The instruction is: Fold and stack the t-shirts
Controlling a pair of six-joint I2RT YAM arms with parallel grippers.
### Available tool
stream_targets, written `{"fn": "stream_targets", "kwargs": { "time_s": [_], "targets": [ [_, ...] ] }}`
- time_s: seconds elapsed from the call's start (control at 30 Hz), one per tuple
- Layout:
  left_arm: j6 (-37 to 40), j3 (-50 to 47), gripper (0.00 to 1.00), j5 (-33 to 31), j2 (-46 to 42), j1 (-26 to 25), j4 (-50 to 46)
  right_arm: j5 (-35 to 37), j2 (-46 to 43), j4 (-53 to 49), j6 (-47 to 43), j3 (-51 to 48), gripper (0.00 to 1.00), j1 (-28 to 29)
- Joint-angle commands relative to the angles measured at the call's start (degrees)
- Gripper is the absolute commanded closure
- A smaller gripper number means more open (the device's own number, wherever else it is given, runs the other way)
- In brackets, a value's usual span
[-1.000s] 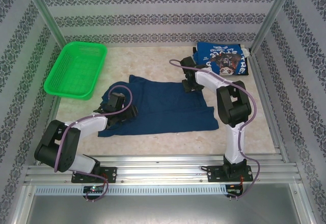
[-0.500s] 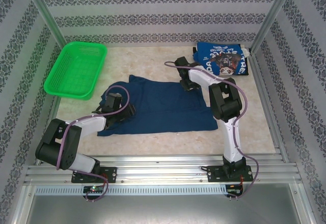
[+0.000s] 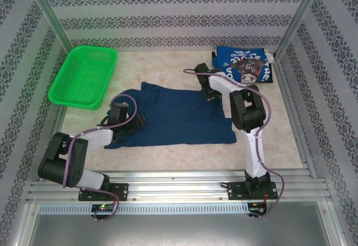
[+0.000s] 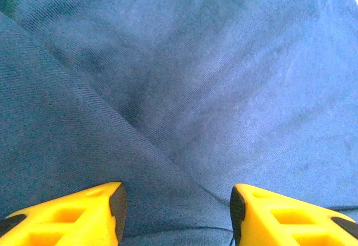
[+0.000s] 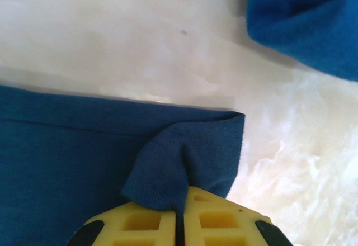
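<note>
A dark navy t-shirt [image 3: 173, 114] lies spread in the middle of the table. Its far right corner is pinched up by my right gripper [image 3: 208, 93], whose yellow fingers [image 5: 140, 223] are shut on a bunched fold of the navy cloth [image 5: 162, 173]. Over the shirt's left side my left gripper [image 3: 119, 113] stands open. Its yellow fingers [image 4: 84, 212] are apart, low over creased navy fabric [image 4: 184, 89] with nothing clamped. The brighter blue t-shirt [image 3: 244, 64], with white lettering, lies folded at the back right; its edge [image 5: 305, 22] shows beyond the pinched corner.
A green mesh basket [image 3: 84, 75] sits at the back left. Pale marbled tabletop [image 5: 140, 39] runs between the two shirts. Patterned walls and metal posts [image 3: 296, 17] close in the sides and back; a metal rail [image 3: 179, 181] runs along the near edge.
My right gripper has closed on the navy shirt's far right corner. My left gripper has slid a little to the left over the shirt, its jaws staying apart.
</note>
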Motion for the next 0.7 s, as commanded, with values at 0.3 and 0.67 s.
{"fn": "stream_targets", "kwargs": {
  "time_s": [0.3, 0.67],
  "targets": [
    [1.6, -4.0, 0.47, -0.6, 0.1, 4.2, -5.1, 1.5, -5.7, 4.6, -3.9, -5.5, 0.88, -6.8],
    [4.3, -4.0, 0.41, 5.9, -1.2, 4.1, -0.3, -1.5, -12.6, 10.3, -2.6, -8.9, 0.63, -10.0]
  ]
}}
